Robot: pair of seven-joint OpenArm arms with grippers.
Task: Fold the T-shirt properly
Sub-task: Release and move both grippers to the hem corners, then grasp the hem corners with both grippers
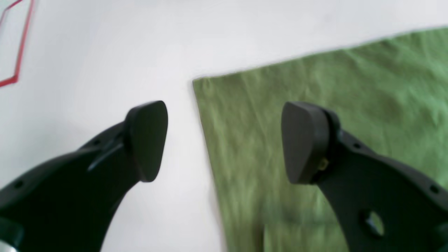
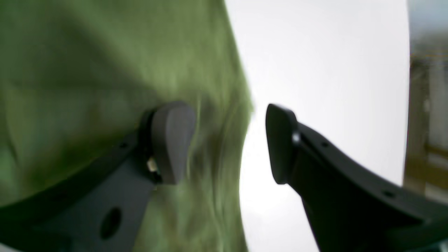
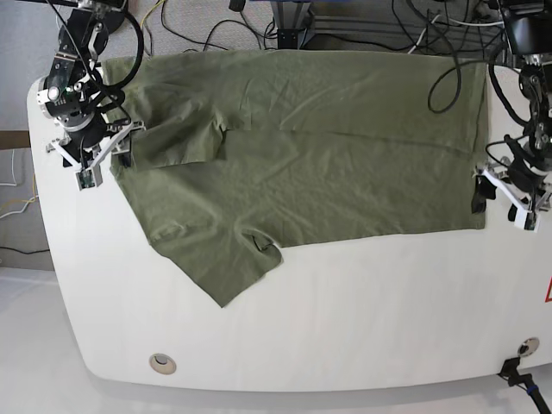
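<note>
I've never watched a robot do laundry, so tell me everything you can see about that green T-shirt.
The T-shirt is plain olive-green, soft wrinkled cloth, lying sideways on the white table, partly folded over itself, one short sleeve sticking out toward the front. The right gripper straddles its edge at the sleeve end, the left gripper its hem corner; both are open and not pinching it.
</note>
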